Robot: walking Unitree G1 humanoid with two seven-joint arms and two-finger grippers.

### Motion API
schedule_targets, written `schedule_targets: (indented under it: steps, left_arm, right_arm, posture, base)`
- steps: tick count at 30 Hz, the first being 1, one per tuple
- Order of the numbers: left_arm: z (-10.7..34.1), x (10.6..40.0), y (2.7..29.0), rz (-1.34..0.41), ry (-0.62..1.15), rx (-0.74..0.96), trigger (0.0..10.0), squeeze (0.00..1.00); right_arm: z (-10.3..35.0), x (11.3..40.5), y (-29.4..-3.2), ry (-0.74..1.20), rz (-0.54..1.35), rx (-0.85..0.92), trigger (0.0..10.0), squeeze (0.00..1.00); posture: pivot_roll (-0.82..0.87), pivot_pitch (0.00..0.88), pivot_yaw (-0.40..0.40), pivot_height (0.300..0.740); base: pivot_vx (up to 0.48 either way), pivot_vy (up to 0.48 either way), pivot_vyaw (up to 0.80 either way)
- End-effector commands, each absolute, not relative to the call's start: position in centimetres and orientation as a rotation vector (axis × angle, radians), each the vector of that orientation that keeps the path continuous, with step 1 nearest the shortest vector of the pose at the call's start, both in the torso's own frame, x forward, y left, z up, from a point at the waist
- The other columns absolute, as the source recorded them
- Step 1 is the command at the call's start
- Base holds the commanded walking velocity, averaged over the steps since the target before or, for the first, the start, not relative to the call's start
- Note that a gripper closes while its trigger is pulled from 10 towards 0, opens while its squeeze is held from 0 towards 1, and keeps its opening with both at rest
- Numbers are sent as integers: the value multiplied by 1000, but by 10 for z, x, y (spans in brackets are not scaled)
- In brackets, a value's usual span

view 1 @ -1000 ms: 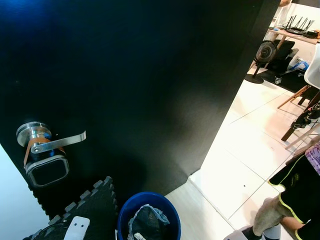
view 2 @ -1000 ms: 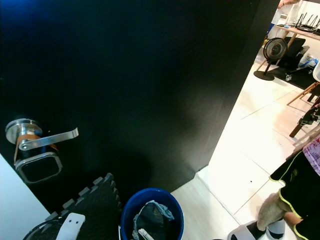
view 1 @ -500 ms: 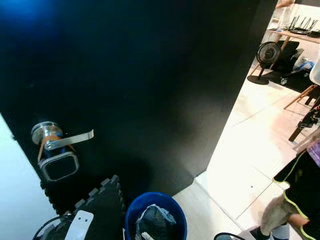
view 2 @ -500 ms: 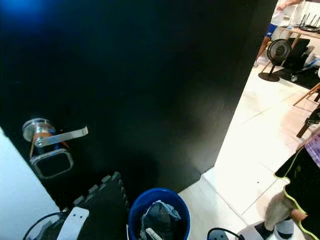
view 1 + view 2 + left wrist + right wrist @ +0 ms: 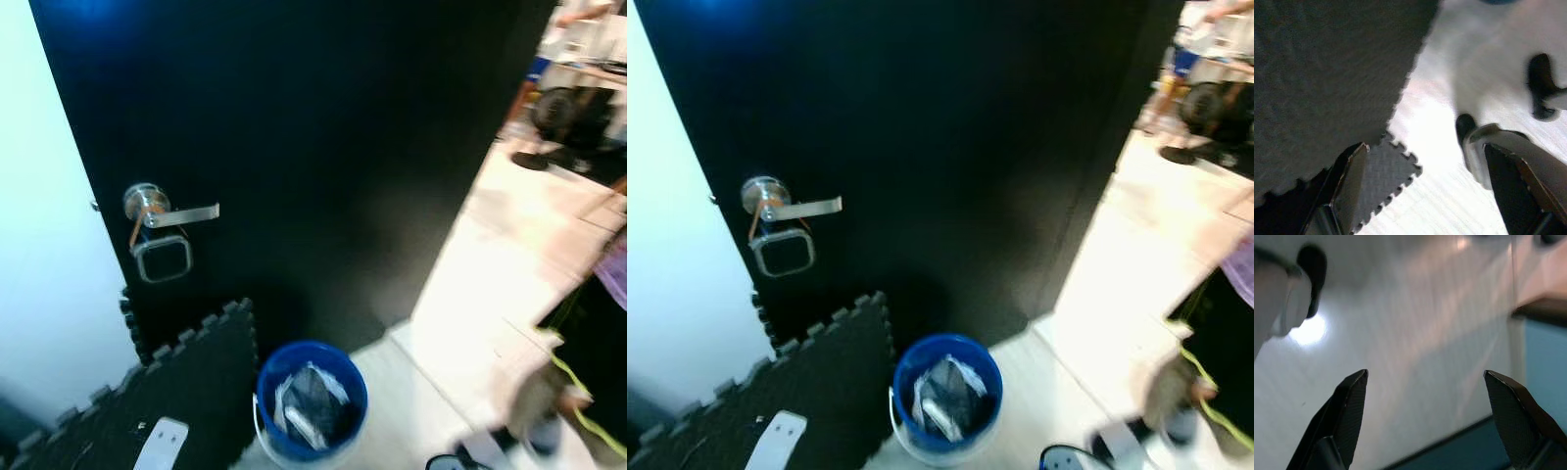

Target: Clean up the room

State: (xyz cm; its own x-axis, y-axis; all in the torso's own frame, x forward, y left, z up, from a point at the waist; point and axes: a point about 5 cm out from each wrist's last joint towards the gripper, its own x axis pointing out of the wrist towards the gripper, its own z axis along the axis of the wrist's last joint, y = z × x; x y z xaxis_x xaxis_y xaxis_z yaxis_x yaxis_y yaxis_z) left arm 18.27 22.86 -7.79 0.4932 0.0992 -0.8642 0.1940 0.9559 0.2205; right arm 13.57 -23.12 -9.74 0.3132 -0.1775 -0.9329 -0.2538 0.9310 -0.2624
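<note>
At the foot of a tall black door with a silver lever handle, a round blue plastic bucket stood on the pale floor, stuffed with dark crumpled rubbish, which we judged had been gathered there for the clean-up. It stood just beside a black foam puzzle mat. Our left claw hung released over the mat's edge; our right claw, also released, hung above bare floor. A person's leg and shoe blurred past on our right. We could read no writing anywhere.
</note>
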Motion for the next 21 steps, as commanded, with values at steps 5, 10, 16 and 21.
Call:
schedule_targets:
  steps: [5,10,16,21]
  left_arm:
    - [-78,182,228,-73,1057,316,10000,0]
    - [-78,182,229,-78,1059,317,10000,0]
    - [-78,182,229,-79,1062,314,10000,0]
    - [-78,182,229,-80,1063,310,10000,0]
  right_arm:
    - [-97,140,-228,1251,87,-417,10000,0]
    - [-97,141,-224,1247,153,-429,10000,0]
    - [-99,140,-218,1251,153,-424,10000,0]
    - [-99,142,-213,1228,125,-425,10000,0]
  posture:
    - [116,0,-83,740]
    - [115,0,-84,740]
    - [114,0,-86,740]
    - [114,0,-86,740]
  base:
    - [-407,0,0]
    - [-407,0,308]
    - [-407,0,766]
    - [-392,0,613]
